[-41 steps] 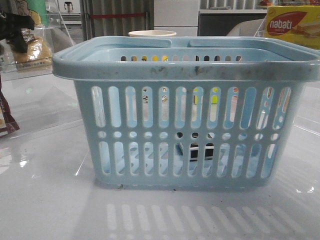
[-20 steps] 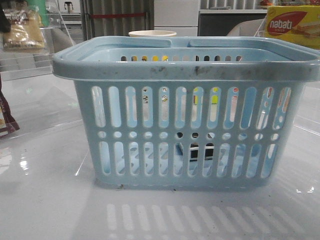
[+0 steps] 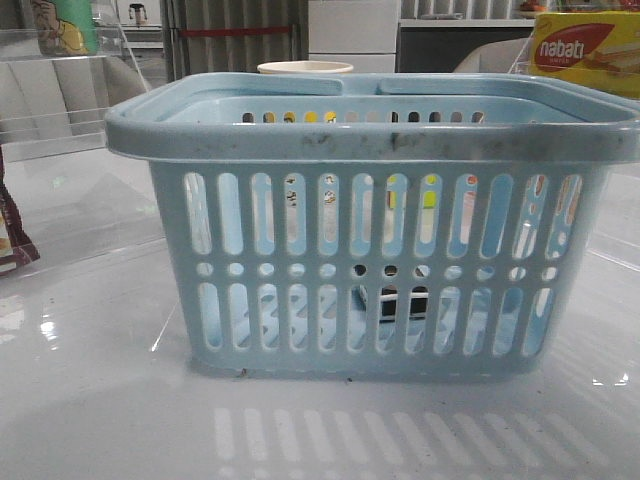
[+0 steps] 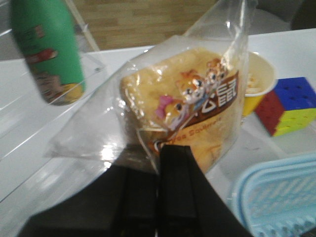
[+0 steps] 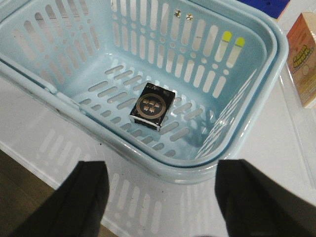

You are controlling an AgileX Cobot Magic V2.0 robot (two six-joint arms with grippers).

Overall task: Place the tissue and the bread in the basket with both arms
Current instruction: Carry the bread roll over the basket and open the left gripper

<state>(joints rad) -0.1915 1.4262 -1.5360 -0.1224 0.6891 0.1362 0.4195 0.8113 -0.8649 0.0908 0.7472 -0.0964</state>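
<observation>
light-blue plastic fills my front view: the basket (image 3: 375, 230) stands on the glossy white table (image 3: 90, 400), its slotted side facing me and its wide rim scuffed with dark marks. from the right wrist i look down into it, and the tissue (image 5: 153, 105), a small black pack with a pale round patch, lies flat on the basket floor, near the middle and clear of the walls. through the front slots i catch it as a dark shape low down.

the right gripper (image 5: 163, 197) hangs above the near rim with its fingers spread wide and nothing between them.

the left gripper (image 4: 170, 163) is pinching the lower edge of the bread (image 4: 187, 108), a yellow-brown slice in a clear packet, held up off the table beside a corner of the basket. the dark brown label shows cartoon hamsters, chinese characters and some blurred latin script i can't make out.

behind the basket on the right sits a yellow box (image 3: 588, 50) with "nabati" in white on a red oval. a green bottle (image 4: 47, 49) with a cartoon label stands by a clear acrylic stand. past the bread i see a yellow paper cup (image 4: 256, 81) and just beside it a colour cube (image 4: 289, 106). a dark maroon wrapper (image 3: 12, 235) pokes in at the left edge.
</observation>
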